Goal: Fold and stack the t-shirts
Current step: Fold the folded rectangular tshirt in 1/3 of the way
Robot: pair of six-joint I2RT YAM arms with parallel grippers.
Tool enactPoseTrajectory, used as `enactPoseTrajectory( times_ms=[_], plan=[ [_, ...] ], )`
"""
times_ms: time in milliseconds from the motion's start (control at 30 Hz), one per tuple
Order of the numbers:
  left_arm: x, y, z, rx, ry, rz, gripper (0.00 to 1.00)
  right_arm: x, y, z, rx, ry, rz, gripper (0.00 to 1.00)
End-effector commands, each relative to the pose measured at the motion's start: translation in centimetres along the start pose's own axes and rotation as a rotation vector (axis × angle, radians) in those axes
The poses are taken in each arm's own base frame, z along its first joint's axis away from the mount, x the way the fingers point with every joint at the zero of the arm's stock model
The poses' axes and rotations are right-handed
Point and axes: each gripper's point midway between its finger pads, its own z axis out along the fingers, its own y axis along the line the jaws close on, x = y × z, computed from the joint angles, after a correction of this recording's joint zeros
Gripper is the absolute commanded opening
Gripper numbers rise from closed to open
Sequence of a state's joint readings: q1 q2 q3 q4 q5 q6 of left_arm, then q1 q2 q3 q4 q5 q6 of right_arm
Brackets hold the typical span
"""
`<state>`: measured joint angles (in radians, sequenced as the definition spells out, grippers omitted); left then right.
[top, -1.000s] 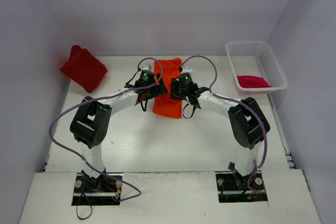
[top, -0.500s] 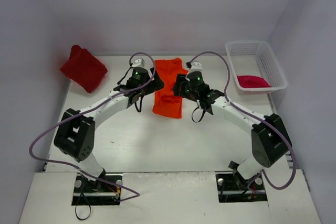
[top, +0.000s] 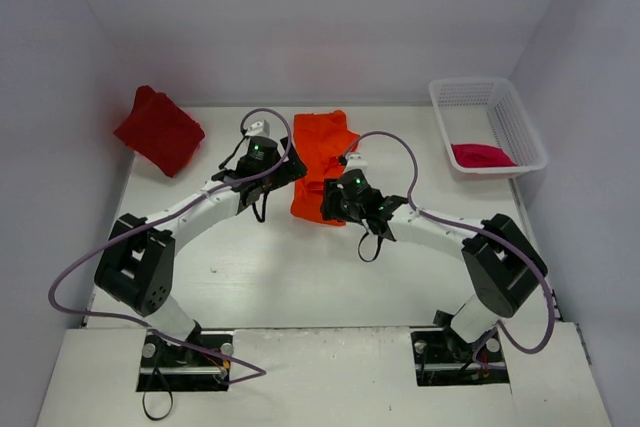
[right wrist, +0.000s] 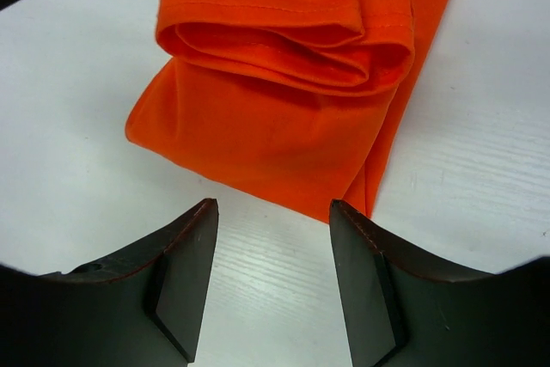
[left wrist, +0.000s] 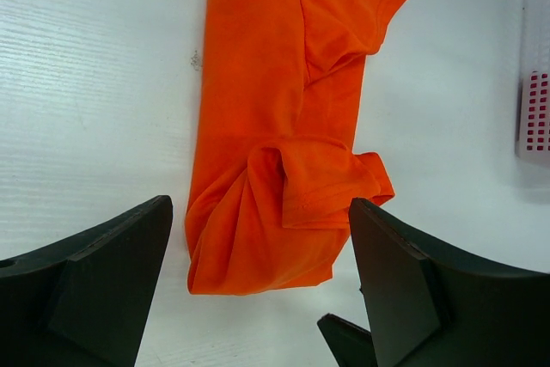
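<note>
The bright orange t-shirt (top: 320, 159) lies mid-table, folded into a long strip with a bunched near end. It also shows in the left wrist view (left wrist: 284, 126) and the right wrist view (right wrist: 292, 83). My left gripper (top: 283, 175) (left wrist: 262, 298) is open and empty at the strip's left side. My right gripper (top: 332, 205) (right wrist: 271, 290) is open and empty just off the strip's near end, over bare table. The dark red t-shirt (top: 160, 132) lies folded at the back left. The crimson-pink t-shirt (top: 482, 155) lies in the basket.
The white mesh basket (top: 470, 87) stands at the back right; its edge shows in the left wrist view (left wrist: 537, 109). White walls close in the table on three sides. Purple cables loop over both arms.
Both grippers have come off the orange shirt. The right gripper moved from the strip's right side toward me to its near end. The left gripper shifted slightly left.
</note>
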<state>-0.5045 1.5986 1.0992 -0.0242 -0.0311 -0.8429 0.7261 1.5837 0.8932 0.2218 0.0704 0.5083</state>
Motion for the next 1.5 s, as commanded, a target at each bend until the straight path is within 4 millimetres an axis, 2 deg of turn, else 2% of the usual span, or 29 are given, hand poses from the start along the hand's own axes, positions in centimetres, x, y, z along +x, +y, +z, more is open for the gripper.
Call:
enactPoseTrajectory(
  times_ms=[0,100,467,700,1000,1233,1467],
  plan=[
    [-3.5,-2.1,-1.8,0.055,-0.103,-0.014,0.78,-2.6,1.0,0.7,-0.028,-0.089,0.033,0.51],
    [-3.5,-1.9,-1.6,0.05,-0.102,-0.013,0.78,-2.8,0.6,1.5,-0.015,-0.085,0.027,0.51],
    [-3.3,-1.2,-1.0,0.033,-0.096,-0.013,0.78,-3.7,1.3,4.1,-0.015,-0.089,0.006,0.5],
    [-3.3,-0.9,-0.9,0.029,-0.093,-0.014,0.79,-5.4,1.6,4.2,-0.022,-0.114,-0.003,0.5],
    [-3.3,-1.0,-0.8,0.033,-0.092,-0.015,0.79,-6.1,0.9,4.0,-0.004,-0.121,-0.012,0.5],
    [-3.3,-1.0,-0.7,0.031,-0.091,-0.012,0.78,-6.0,0.2,4.9,0.017,-0.112,-0.019,0.5],
    [-3.3,-0.8,-0.6,0.025,-0.09,-0.009,0.78,-7.1,-0.1,5.9,0.029,-0.124,-0.031,0.5]
  ],
)
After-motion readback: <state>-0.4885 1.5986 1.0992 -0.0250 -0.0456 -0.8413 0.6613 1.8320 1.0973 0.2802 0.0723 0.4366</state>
